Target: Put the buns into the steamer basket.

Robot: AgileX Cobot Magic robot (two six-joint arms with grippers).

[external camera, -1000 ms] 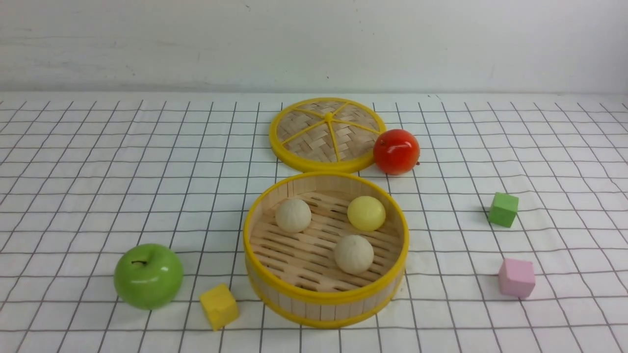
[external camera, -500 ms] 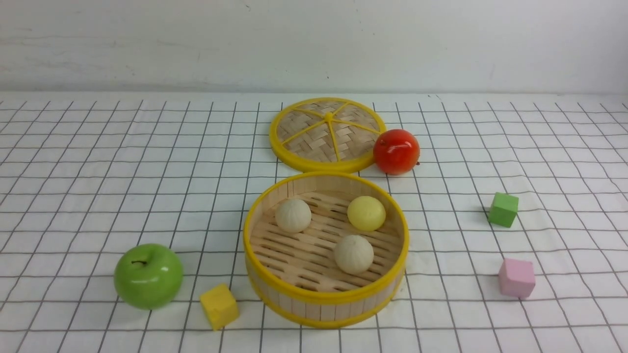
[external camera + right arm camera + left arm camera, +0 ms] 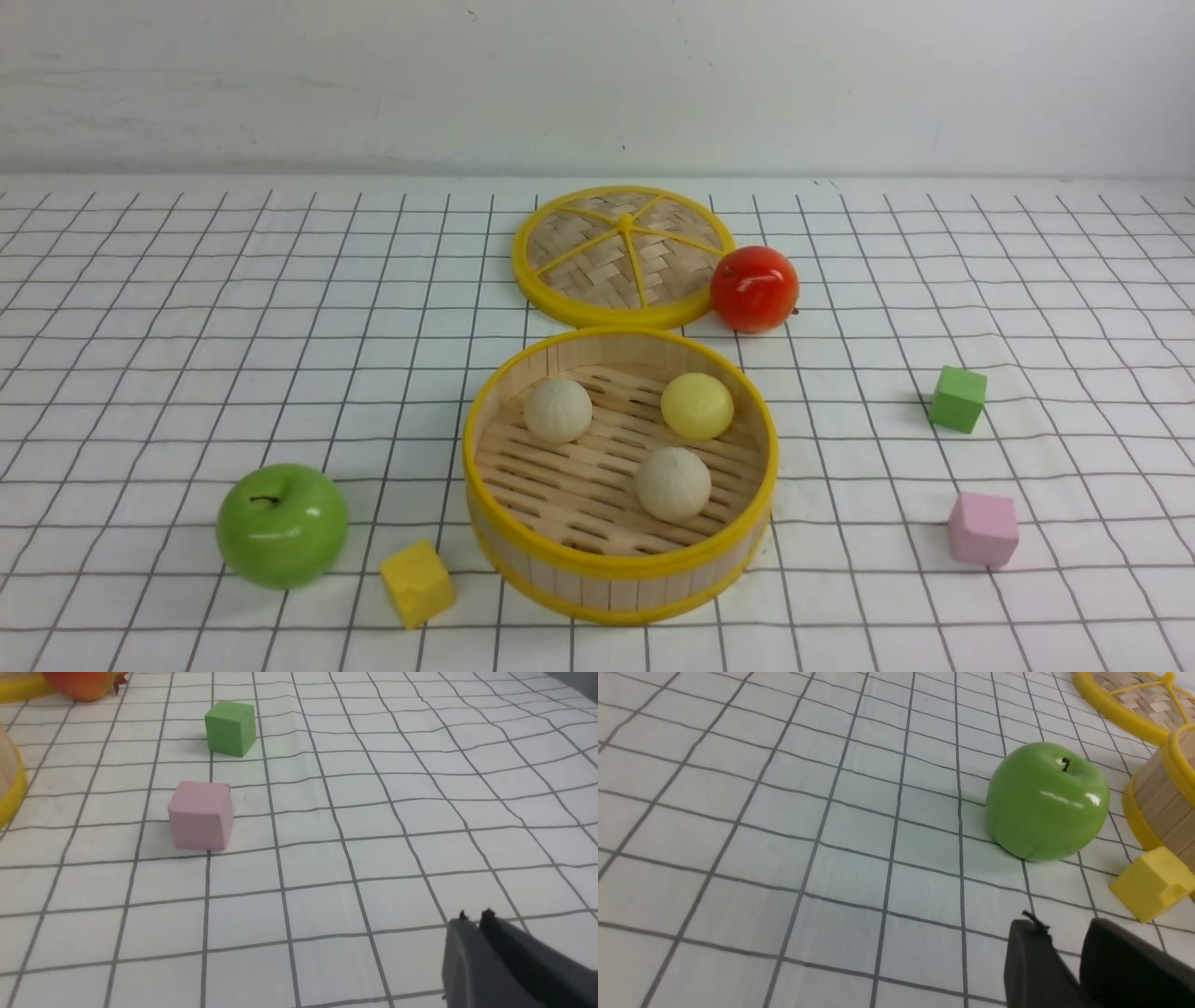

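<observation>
Buns (image 3: 672,483), all three, sit inside steamer basket (image 3: 620,569), centre-near on table. Left gripper (image 3: 1064,947): jaws slightly apart, empty. Right gripper (image 3: 475,924): jaws nearly together, empty.

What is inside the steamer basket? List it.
Inside the steamer basket sit three buns: two beige and one pale yellow, spaced apart on the slat floor. The near wall hides the floor's front edge.
</observation>
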